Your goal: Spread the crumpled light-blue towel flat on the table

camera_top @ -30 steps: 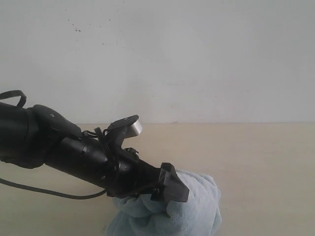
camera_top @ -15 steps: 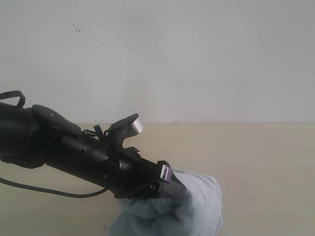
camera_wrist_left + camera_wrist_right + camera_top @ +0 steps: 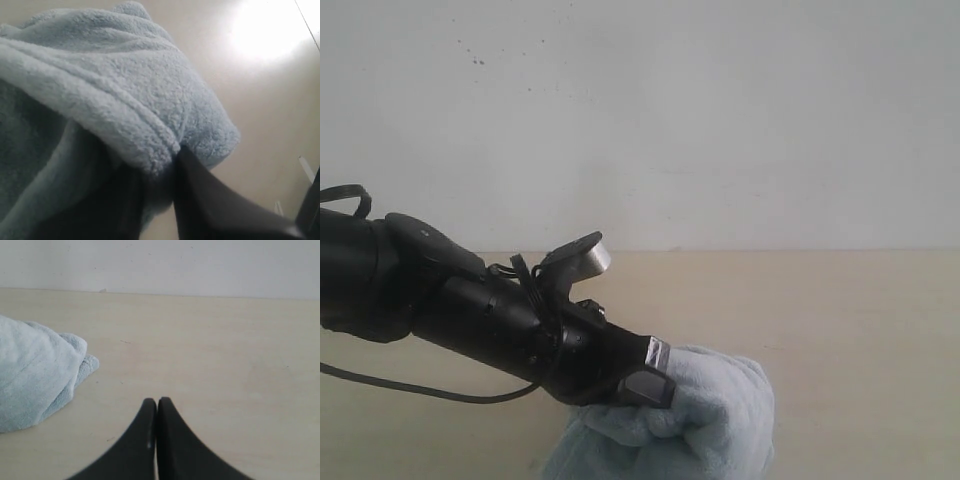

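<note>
Down at the near edge of the scene, a little right of the middle, the towel (image 3: 705, 425) is seen bunched into a crumpled heap on the table (image 3: 860, 330). The left gripper (image 3: 658, 385) is pressed into the upper left side of the heap. In the left wrist view its two dark fingers (image 3: 210, 200) are shown drawn in on a thick hemmed fold of the cloth, which is pinched between them. Much of the towel's left part is hidden in the exterior view by the black left arm (image 3: 470, 315), which is stretched in from the left and slopes down towards the right. A silver-capped bracket (image 3: 585, 258) is carried on top of that arm, and a thin black cable (image 3: 420, 388) is looped beneath it over the table. The right gripper (image 3: 156, 407) is held high over the table, well apart from the heap, with bare surface between them. Its tips are closed against each other and nothing is gripped. At the far side, the table is bounded by a white speckled wall (image 3: 720, 120).
</note>
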Available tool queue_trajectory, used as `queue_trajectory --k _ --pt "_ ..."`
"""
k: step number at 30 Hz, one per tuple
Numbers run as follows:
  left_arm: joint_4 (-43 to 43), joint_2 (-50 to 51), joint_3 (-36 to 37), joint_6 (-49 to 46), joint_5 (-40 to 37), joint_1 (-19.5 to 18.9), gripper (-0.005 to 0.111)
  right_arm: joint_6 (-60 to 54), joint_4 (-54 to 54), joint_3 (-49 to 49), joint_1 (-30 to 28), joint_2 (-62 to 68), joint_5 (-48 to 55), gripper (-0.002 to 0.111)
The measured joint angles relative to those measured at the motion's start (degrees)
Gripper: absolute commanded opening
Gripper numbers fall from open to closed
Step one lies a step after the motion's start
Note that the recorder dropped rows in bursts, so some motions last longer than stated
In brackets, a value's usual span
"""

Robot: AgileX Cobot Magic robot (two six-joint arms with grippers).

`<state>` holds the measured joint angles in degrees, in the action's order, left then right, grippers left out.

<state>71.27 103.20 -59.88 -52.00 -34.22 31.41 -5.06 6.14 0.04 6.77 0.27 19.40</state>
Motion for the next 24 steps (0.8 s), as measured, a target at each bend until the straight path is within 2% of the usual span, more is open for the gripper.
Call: queue_trajectory --k 3,10,12,17,20,24 --pt "0.00 0.00 0.00 0.00 -0.51 0.00 0.004 0.00 0.00 0.00 0.00 0.00 0.00 0.000" --pt "0.70 -3.14 -1.55 -2.82 -5.50 -2.68 0.004 0.00 0.00 0.00 0.00 0.00 0.00 0.000" --pt "2.77 -5.87 -2.13 -7.88 -7.39 -3.42 0.004 0.00 0.00 0.00 0.00 0.00 0.00 0.000" --pt "5.19 -14.78 -2.97 -28.40 -16.24 -3.51 0.004 0.00 0.00 0.00 0.00 0.00 0.00 0.000" --pt "4.36 -18.27 -2.99 -33.69 -18.15 -3.51 0.004 0.00 0.00 0.00 0.00 0.00 0.00 0.000" --pt "-0.49 -19.53 -3.09 -34.65 -17.00 -3.51 0.004 0.00 0.00 0.00 0.00 0.00 0.00 0.000"
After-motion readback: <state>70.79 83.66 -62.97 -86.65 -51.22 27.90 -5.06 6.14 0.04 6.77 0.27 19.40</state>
